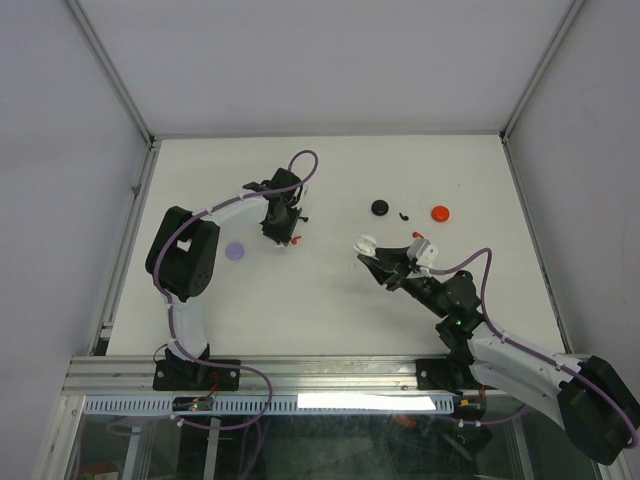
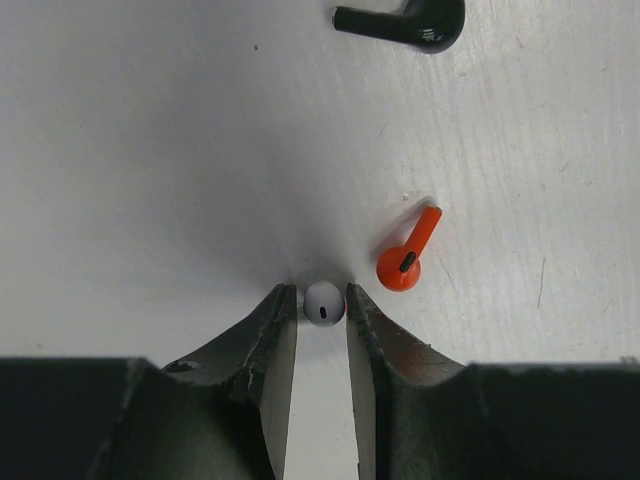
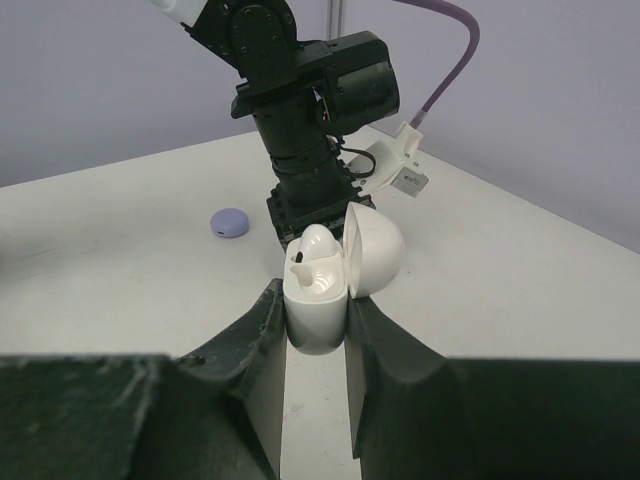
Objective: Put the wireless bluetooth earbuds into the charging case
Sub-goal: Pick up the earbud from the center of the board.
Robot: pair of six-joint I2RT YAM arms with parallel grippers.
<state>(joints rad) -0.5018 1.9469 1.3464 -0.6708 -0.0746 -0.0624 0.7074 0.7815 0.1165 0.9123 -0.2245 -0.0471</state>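
My left gripper [image 2: 322,300] points down at the table, its jaws part open around the round head of a white earbud [image 2: 324,303]; its stem is hidden. A red earbud [image 2: 408,258] lies just right of the tips and a black earbud [image 2: 405,20] farther off. In the top view this gripper [image 1: 279,233] is left of centre with the red earbud [image 1: 297,240] beside it. My right gripper [image 3: 318,315] is shut on the white charging case [image 3: 318,300], lid [image 3: 378,250] open, one white earbud [image 3: 318,246] seated inside. It holds the case [image 1: 366,243] above the table's middle.
A lavender case [image 1: 235,251] lies closed left of the left gripper and shows in the right wrist view [image 3: 229,221]. A black case [image 1: 380,207], a small black earbud [image 1: 403,215] and a red case [image 1: 440,212] lie at the back right.
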